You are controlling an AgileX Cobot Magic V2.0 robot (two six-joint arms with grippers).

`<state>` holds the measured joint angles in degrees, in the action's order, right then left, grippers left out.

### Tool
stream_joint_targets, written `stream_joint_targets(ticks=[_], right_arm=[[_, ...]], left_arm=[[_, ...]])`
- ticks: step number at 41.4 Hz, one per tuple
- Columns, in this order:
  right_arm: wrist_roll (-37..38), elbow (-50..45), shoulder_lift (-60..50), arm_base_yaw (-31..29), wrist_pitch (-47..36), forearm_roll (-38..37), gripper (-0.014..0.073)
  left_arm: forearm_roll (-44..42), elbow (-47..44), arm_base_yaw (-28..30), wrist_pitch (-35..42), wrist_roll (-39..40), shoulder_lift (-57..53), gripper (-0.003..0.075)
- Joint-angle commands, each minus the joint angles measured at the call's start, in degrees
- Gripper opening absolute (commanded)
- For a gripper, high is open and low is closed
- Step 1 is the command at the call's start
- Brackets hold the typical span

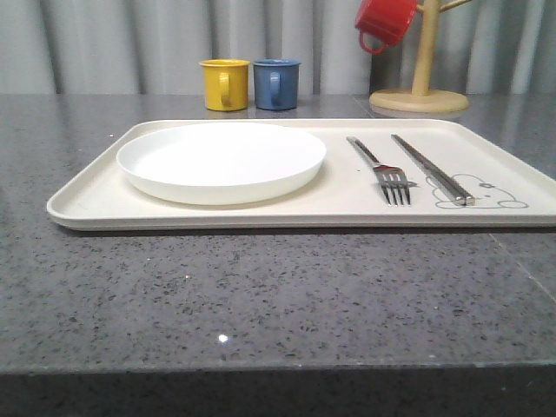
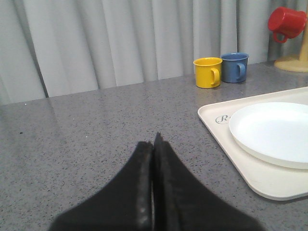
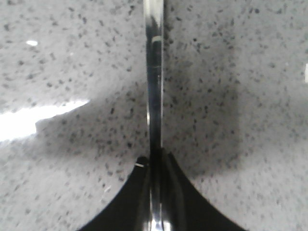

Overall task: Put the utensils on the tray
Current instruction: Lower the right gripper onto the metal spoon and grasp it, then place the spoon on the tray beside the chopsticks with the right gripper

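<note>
Grey speckled counter, curtain behind. Fork (image 1: 387, 170) and chopsticks (image 1: 432, 169) lie on the tray (image 1: 87, 201). The right gripper (image 3: 155, 161) pinches a slim handle (image 3: 154, 82), likely the spoon's: stiff, light, slippery, best held mid-handle. The left gripper (image 2: 153, 144) is closed, empty.

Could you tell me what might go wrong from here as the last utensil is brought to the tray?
The right gripper pinches a slim shiny metal handle near one end, so it might swivel or slip. On the tray, the fork and chopsticks lie close together beside the plate, so a careless drop could knock them.
</note>
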<state>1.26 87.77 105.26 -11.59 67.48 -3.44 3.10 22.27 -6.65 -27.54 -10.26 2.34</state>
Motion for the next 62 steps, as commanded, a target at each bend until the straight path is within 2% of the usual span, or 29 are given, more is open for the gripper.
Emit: stream_joint_targets(ticks=[1, 9, 15, 30, 35, 62], right_arm=[[0.2, 1.8, -5.9, -0.4, 0.8, 1.3, -0.0068], [0.9, 1.8, -11.0, 0.6, 4.3, 3.4, -0.0066], [1.5, 1.8, -13.4, 3.7, 6.5, 3.4, -0.0066], [8.7, 1.8, -13.9, 20.4, 6.0, 3.4, -0.0066], [11.3, 1.8, -13.2, 23.8, 4.3, 3.4, -0.0066], [15.2, 1.8, -5.1, 24.7, -0.1, 5.1, -0.0066]], left_arm=[[0.7, 1.3, 0.1, 5.1, 0.6, 0.7, -0.0019], [0.7, 1.3, 0.1, 5.1, 0.6, 0.7, -0.0019], [0.7, 1.3, 0.1, 5.1, 0.6, 0.7, -0.0019], [0.7, 1.3, 0.1, 5.1, 0.6, 0.7, -0.0019], [0.7, 1.3, 0.1, 5.1, 0.6, 0.7, -0.0019], [0.7, 1.3, 0.1, 5.1, 0.6, 0.7, -0.0019]])
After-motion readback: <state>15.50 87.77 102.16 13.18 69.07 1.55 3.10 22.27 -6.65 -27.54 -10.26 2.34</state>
